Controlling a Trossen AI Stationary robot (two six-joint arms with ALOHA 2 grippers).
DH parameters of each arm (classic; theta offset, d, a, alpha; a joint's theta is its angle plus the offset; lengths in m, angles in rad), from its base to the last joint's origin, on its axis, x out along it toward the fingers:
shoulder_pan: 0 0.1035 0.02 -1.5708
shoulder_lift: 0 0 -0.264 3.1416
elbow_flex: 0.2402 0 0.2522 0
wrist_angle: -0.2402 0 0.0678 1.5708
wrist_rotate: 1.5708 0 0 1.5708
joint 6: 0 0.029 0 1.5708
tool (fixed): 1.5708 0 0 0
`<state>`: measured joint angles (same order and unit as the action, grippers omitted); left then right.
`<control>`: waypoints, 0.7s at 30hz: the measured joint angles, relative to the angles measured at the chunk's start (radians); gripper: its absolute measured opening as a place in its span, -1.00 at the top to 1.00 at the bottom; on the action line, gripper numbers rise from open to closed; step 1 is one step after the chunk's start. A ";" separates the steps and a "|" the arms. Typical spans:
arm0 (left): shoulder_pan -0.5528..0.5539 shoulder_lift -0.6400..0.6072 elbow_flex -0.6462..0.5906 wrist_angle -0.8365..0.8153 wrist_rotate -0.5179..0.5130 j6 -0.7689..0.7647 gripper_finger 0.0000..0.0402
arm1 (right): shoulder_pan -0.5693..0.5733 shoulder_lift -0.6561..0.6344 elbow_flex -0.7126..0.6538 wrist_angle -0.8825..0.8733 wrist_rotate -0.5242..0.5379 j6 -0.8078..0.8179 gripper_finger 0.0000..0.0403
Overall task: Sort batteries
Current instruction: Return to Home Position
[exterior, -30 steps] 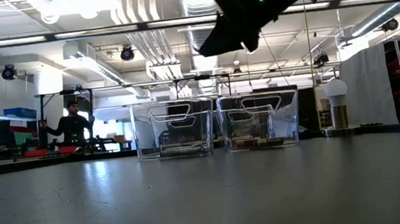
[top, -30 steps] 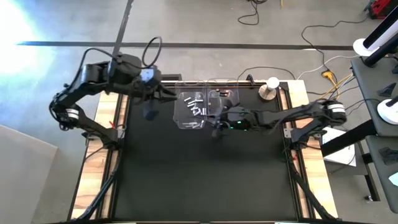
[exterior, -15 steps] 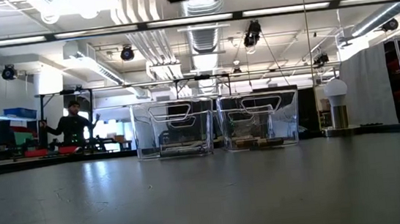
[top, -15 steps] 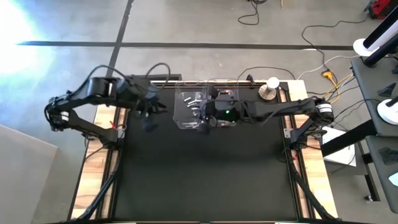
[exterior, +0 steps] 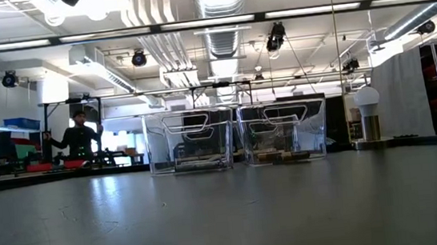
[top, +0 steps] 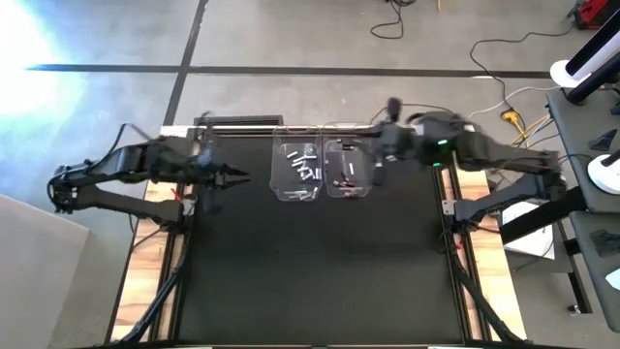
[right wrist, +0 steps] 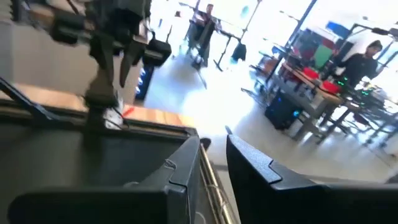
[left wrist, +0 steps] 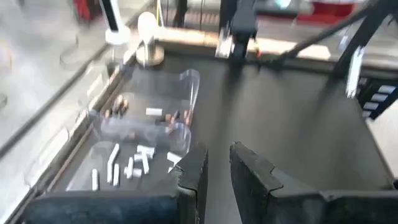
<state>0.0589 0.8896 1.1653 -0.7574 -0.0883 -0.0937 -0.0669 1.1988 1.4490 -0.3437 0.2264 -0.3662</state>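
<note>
Over the mat's [top: 310,281] 9 o'clock margin on the high view, at 9 o'clock of the bins and apart from them: left gripper [top: 232,175], fingers [left wrist: 193,177] pinched to a slim gap, nothing between them, tip aimed toward 3 o'clock. Behind it, left arm [top: 116,174] stretched back toward 9 o'clock, past the table's side. Near the 1 o'clock corner of the right bin [top: 360,190]: right gripper [right wrist: 214,146], fingers [right wrist: 186,171] likewise drawn close with only a narrow slot, empty, pointed toward 9 o'clock. Behind it, right arm [top: 484,155] running off toward 3 o'clock beyond the table edge, green light on its wrist. At the mat's 12 o'clock edge, two clear bins just beside each other, left bin [top: 289,191] on the 9 o'clock side. White batteries [top: 306,170] scattered flat on the left bin's floor. Dark batteries [top: 343,180] with reddish ends on the right bin's floor, one pale cell among them. Knob [exterior: 369,112] upright on the table at 3 o'clock of the bins in the low view, well apart from them; on the high view covered by the right arm. Beyond the table, in the room, person [exterior: 79,137] standing at a far bench.
</note>
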 joint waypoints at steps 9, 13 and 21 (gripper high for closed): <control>0.000 -0.339 -0.332 0.267 -0.017 0.063 0.76 | -0.026 -0.316 -0.168 -0.021 -0.052 0.119 0.63; 0.000 -0.446 -0.428 0.268 -0.084 0.056 0.76 | -0.026 -0.436 -0.233 -0.073 -0.041 0.219 0.67; 0.000 -0.527 -0.532 0.286 -0.085 0.024 0.76 | -0.026 -0.564 -0.295 -0.258 0.002 0.368 0.72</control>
<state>0.0586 0.3622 0.6332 -0.4718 -0.1738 -0.0700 -0.0925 0.6344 1.1536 -0.6012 0.2281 0.0020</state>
